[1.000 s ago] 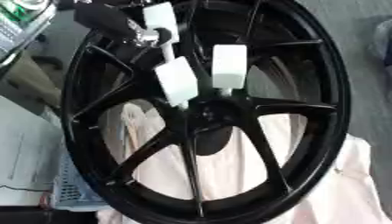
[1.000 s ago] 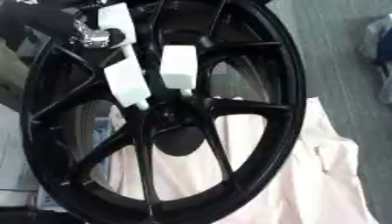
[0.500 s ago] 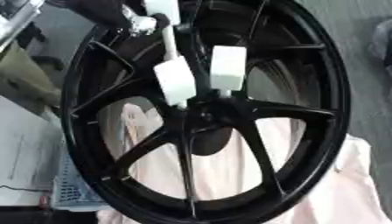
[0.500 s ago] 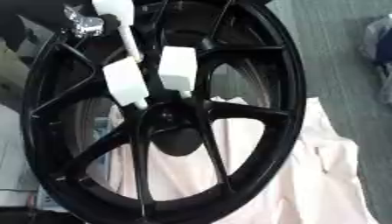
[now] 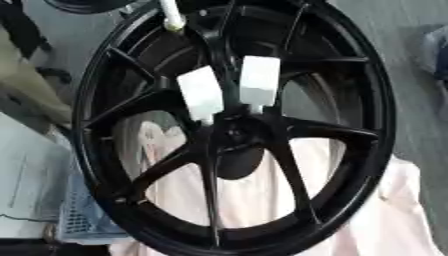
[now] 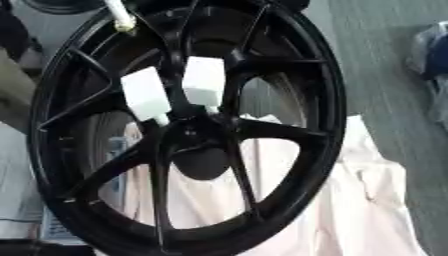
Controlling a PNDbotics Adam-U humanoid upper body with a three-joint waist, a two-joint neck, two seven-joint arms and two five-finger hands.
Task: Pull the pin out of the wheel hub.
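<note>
A black spoked wheel [image 5: 366,90] stands tilted over a pale pink cloth, and its hub [image 5: 236,134] sits at the middle. Two white block-headed pins stick up from the hub: one on the left [image 5: 199,94] and one on the right [image 5: 260,80]. A third white pin [image 5: 171,15] hangs at the top edge above the rim, clear of the hub, with only its thin lower end and yellowish tip showing. A dark rounded object in the background shows at the top left edge beside it. What holds that pin is cut off. My right hand is out of sight.
The pink cloth [image 5: 389,215] spreads under the wheel toward the lower right. A grey perforated crate [image 5: 83,215] sits at the lower left beside a pale surface [image 5: 26,180]. A blue and white thing [image 6: 433,50] lies on the grey floor at the right edge.
My left hand has risen with the third white pin, from the upper left rim up out of the top edge. The wheel and the two hub pins stayed put.
</note>
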